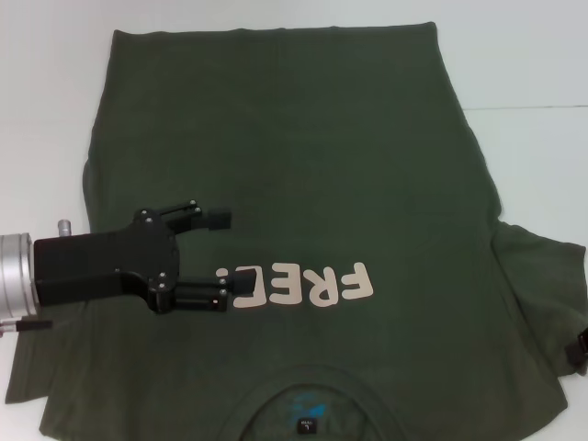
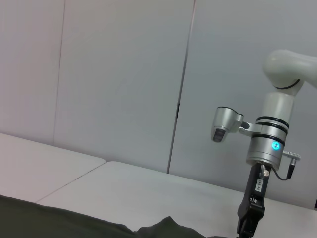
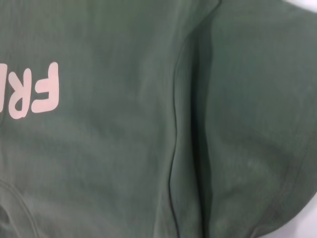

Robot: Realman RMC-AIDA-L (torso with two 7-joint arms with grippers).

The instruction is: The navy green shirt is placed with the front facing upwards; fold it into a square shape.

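The navy green shirt (image 1: 303, 165) lies face up across the white table (image 1: 533, 64), collar at the near edge. My left gripper (image 1: 225, 259) hovers, fingers spread, above the chest lettering. My right gripper (image 1: 577, 349) probably sits at the right sleeve; whether it is parted or closed I cannot tell. The cloth looks soft and limp, so I'd pinch sleeve seams and hem.

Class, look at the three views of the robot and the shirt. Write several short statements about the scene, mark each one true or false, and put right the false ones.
1. The shirt lies spread on the table, print up. True.
2. The left gripper has its jaws shut. False: they are open, above the shirt's chest.
3. The pale letters read upside down in the head view. True.
4. The collar lies at the far edge. False: it is at the edge nearest the robot.
5. The right gripper is by the shirt's right sleeve. True.
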